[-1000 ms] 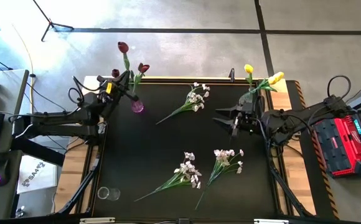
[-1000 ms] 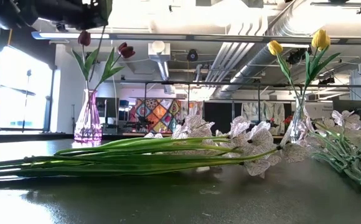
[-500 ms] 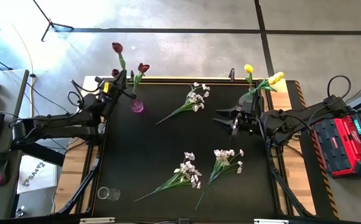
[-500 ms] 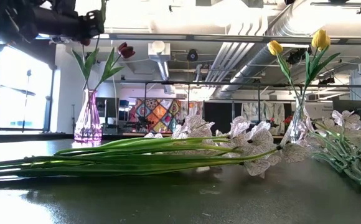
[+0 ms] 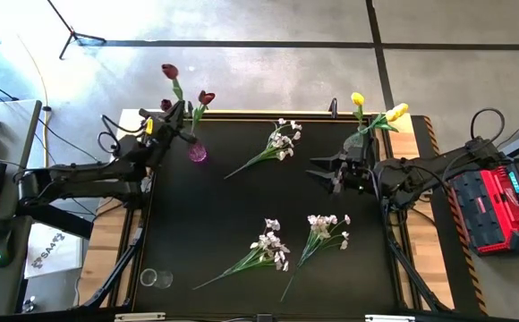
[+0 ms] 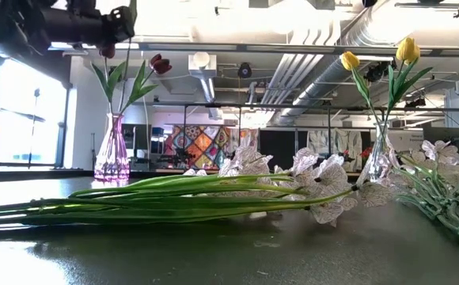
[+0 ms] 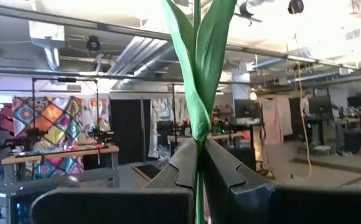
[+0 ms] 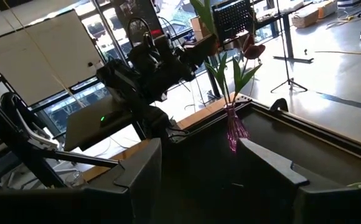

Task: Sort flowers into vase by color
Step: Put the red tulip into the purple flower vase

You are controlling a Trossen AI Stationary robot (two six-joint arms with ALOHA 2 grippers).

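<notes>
From above I see a black table (image 5: 206, 215) with my two dark arms reaching in from either side. My left gripper (image 5: 172, 117) sits at the far left corner of the table, just beside a small purple vase (image 5: 197, 153), and its fingers are clamped shut on the green stem of a dark maroon tulip (image 5: 169, 71); in the left wrist view that stem (image 7: 197, 74) rises straight up out of the seam between the two closed fingers (image 7: 182, 168), with long leaves folded around it. The tulip's head stands beyond the far edge of the table in the overhead view, past the gripper. A second maroon tulip (image 5: 206, 97) leans out of the purple vase, which the low view shows as a faceted purple glass vase (image 6: 111, 154) standing upright with green stems in it. My right gripper (image 5: 328, 173) waits over the right side of the table with its fingers spread apart and nothing between them, pointing toward the middle; through the right wrist view I look past its two fingers (image 8: 137, 177) across the table at the purple vase and the left arm. Just behind it, at the far right corner, two yellow tulips (image 5: 378, 111) stand in a clear vase (image 6: 377, 162). Three sprays of white blossoms lie flat on the table: one (image 5: 273, 146) near the far middle, between the two grippers, and two (image 5: 261, 251) side by side toward the near edge (image 5: 322, 234), well apart from both grippers. A small clear glass vase (image 5: 155, 278) sits near the table's near left corner.
</notes>
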